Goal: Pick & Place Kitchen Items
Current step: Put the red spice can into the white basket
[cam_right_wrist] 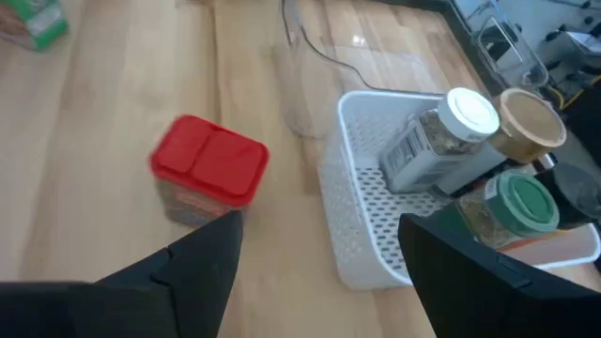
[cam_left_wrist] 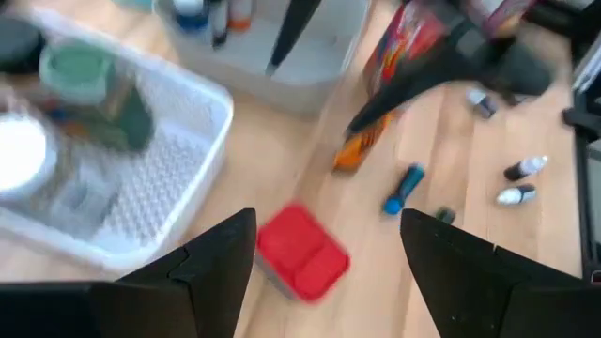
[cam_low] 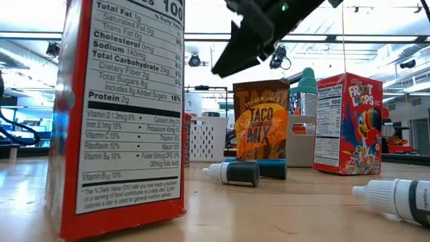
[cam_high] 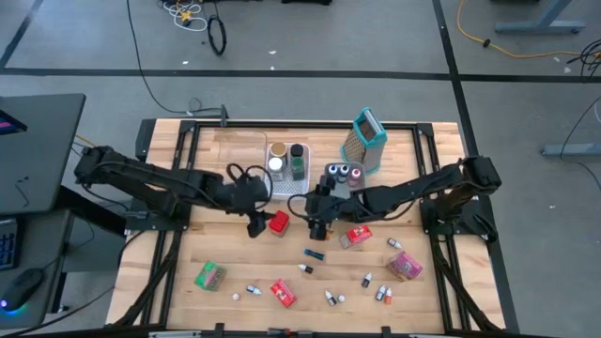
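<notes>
Now, both arms near one red box.
Left gripper (cam_high: 255,225), open, sits just left of the red box (cam_high: 279,222); right gripper (cam_high: 317,228), open too, farther right.

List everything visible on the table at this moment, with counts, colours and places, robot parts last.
red-lidded container: 1, red, table centre, beside the white basket, between both grippers.
white basket: 1, white, back centre; holds four spice jars, lids white, tan, green and black.
grey bin: 1, grey, right of the basket, small bottles inside.
grater: 1, metal with teal top, back right.
cereal boxes: 2 red, one front centre, one mid right.
green packet: 1, front left.
pink packet: 1, front right.
small dropper bottles: several, white and dark, scattered along the front.
left gripper: open, above the red container.
right gripper: open, just right of it.
</notes>
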Motion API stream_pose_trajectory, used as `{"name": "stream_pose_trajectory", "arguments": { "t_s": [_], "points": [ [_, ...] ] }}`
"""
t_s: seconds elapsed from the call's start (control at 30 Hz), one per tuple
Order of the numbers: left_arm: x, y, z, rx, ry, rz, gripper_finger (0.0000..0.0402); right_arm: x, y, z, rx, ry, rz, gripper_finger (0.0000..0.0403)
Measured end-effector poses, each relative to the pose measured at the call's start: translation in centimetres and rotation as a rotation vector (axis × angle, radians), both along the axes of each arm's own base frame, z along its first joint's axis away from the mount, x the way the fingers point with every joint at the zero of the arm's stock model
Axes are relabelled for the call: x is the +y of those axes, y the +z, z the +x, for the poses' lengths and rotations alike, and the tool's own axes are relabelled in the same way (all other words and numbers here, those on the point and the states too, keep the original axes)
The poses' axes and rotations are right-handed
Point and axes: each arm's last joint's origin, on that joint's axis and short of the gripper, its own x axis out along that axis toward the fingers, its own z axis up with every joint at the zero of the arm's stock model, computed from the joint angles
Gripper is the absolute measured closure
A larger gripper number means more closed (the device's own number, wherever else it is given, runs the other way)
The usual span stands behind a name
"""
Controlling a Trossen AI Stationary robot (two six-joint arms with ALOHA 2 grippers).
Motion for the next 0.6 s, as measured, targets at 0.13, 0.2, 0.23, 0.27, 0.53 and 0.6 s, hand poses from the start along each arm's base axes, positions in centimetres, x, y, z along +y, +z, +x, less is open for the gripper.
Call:
{"name": "stream_pose_trajectory", "arguments": {
  "t_s": [0.13,0.2,0.23,0.27,0.53,0.6],
  "points": [
    [-1.1,-2.0,1.0,0.079,0.061,-0.006,0.0138,0.7,1.2,-0.6,-0.040,0.015,0.016,0.0105],
    [-1.5,-3.3,1.7,0.106,0.105,-0.012,0.0141,1.0,1.5,-0.9,-0.038,0.024,0.016,0.0105],
    [-1.7,-3.8,2.0,0.124,0.121,-0.020,0.0143,1.1,1.7,-0.9,-0.049,0.028,0.019,0.0105],
    [-1.8,-4.4,2.2,0.143,0.136,-0.028,0.0144,1.3,1.7,-0.9,-0.056,0.030,0.022,0.0105],
    [-2.4,-7.7,4.3,0.201,0.186,-0.077,0.0150,1.7,1.6,-1.1,-0.037,0.077,0.075,0.0105],
    [-2.5,-8.4,4.5,0.219,0.196,-0.067,0.0150,1.8,1.6,-1.1,-0.033,0.082,0.078,0.0105]
  ]
}}
